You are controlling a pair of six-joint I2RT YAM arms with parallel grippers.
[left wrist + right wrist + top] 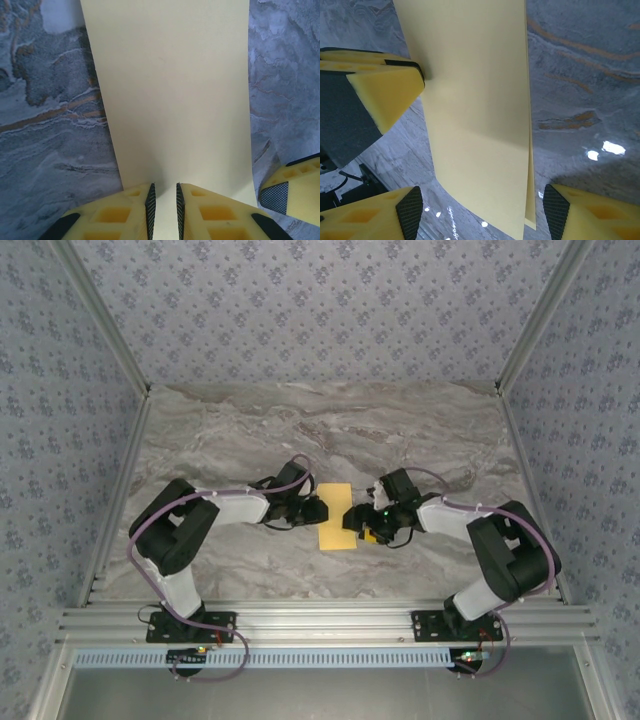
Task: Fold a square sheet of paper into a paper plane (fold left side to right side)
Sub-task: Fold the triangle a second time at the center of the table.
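On the marble table [250, 440], seen from above, the sheet of paper [335, 520] lies flat as a narrow yellow rectangle between the two arms. The left gripper [318, 510] meets the paper's left edge, and the right gripper [362, 527] sits at the paper's right edge, nearer its lower corner.

From the left wrist, the sheet of paper [170, 100] runs straight away from the camera as a long smooth strip. The left gripper [165, 210] stands at the paper's near edge with its jaws only a narrow slit apart and yellow paper showing in the slit. Whether they clamp the paper or only rest on it, I cannot tell. One of the right gripper's fingers [290, 195] lies just beside the paper's near right corner.

From the right wrist, the sheet of paper [475, 100] shows two layers, one over the other, along its right side. The right gripper [482, 212] is spread wide, one finger on each side of the paper's near end, gripping nothing. The left gripper's yellow finger [385, 90] touches the paper's left edge.
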